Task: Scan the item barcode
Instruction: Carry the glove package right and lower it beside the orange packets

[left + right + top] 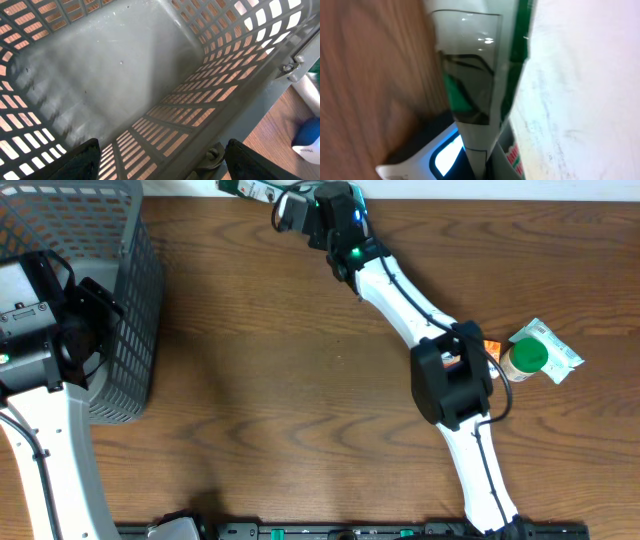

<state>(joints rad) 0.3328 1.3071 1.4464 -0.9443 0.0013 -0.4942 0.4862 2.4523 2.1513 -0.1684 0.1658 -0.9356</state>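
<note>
Right pincer (279,201) grips a packet (247,188) cropped by frame edge

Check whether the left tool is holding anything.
No; the left tool hangs open over the basket, with only the basket's wall showing in the gap.

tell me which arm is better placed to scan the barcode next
Probably right: the right pincer is shut on the green-and-white packet at the far edge of the table. The left pincer hangs open over the grey basket, holding nothing.
</note>
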